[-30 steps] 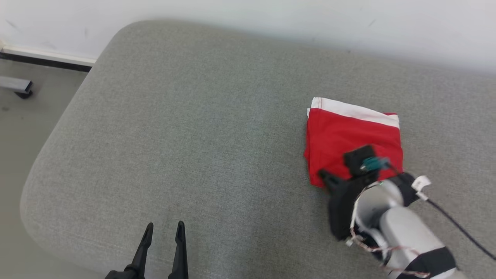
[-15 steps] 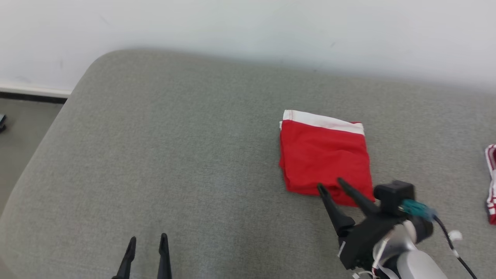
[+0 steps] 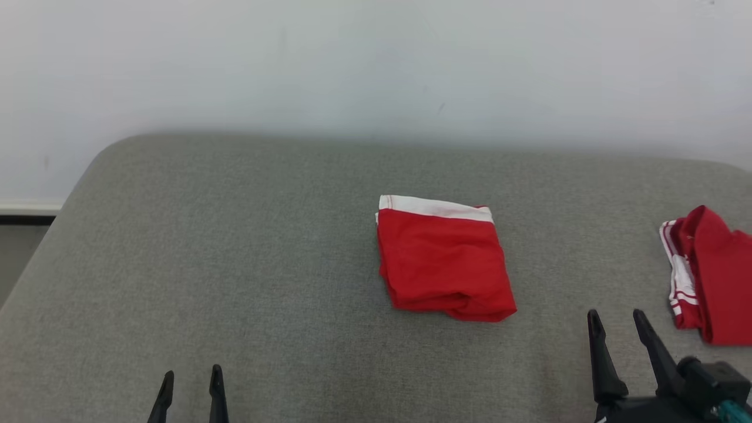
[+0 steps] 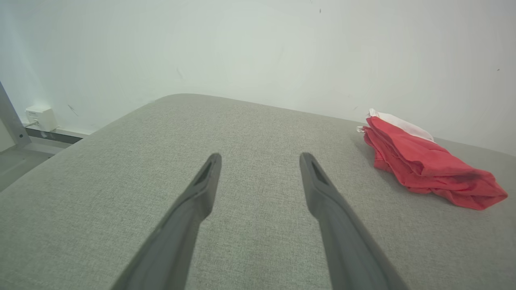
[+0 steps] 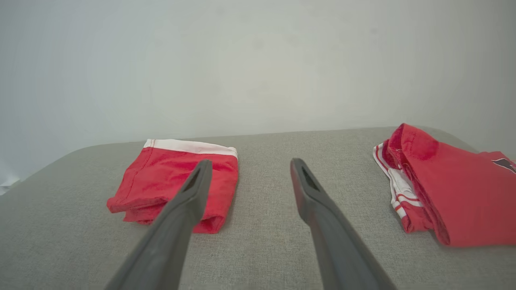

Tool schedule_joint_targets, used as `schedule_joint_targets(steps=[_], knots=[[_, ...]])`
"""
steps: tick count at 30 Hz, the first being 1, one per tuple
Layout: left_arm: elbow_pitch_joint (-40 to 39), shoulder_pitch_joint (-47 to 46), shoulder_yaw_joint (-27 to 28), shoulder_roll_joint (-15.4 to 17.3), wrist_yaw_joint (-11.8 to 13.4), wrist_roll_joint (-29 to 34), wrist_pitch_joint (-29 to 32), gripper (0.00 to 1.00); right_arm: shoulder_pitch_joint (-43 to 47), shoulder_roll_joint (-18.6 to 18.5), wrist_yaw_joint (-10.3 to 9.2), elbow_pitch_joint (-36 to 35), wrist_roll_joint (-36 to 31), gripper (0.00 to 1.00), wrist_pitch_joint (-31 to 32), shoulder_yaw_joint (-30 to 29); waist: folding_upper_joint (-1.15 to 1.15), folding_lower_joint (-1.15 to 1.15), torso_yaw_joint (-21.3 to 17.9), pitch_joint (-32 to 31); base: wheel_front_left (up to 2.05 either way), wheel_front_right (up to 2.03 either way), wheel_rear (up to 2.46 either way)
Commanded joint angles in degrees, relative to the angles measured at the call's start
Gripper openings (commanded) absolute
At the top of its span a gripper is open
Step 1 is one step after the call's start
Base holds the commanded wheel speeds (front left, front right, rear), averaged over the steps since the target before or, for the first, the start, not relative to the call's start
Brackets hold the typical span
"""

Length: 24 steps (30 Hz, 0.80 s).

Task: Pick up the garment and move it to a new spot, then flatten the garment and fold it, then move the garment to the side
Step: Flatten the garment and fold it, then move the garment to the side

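Garment [image 3: 443, 264] comes first: red with a white band along its far edge, it lies folded into a compact rectangle on the grey cushion [image 3: 235, 247], just right of centre in the head view. Nothing touches it.

From the left, the left gripper [image 3: 192, 376] sits at the lower left with its fingers spread and nothing between them, well apart from the fold. The garment comes next, its layers stacked fairly square, though the near edge bulges a little. At the lower right, the right gripper [image 3: 615, 317] stands wide and empty, near the fold's near right corner but clear of it. At the far right edge lies a crumpled red-and-white cloth [image 3: 714, 276], separate from the folded piece.

As I judge it, the moving, flattening and folding are done. The garment looks set down and let go, so the task seems finished — unless it still counts as needing a push to the side.
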Motion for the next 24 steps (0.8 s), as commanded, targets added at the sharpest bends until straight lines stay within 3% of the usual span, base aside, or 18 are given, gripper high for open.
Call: schedule_joint_targets(steps=[1,12,24], knots=[[0.33,-0.24,0.48,0.01,-0.30,0.52,-0.15,1.00,1.04,0.27,-0.14,0.83,-0.22,1.00,-0.52,-0.38,0.01,0.01,-1.42,-1.49,0.00,0.00,0.00],[3.63,1.97,1.92,0.25,-2.31,3.41,-0.15,1.00,1.83,-0.37,-0.14,9.51,1.93,1.00,-4.54,2.72,0.01,0.01,-4.51,-4.28,0.00,0.00,0.00],[3.64,3.85,2.56,0.03,-2.19,3.56,-0.15,1.00,1.20,-0.08,-0.14,12.41,2.29,1.00,-6.25,3.31,0.01,0.01,-5.00,-4.94,0.00,0.00,0.00]])
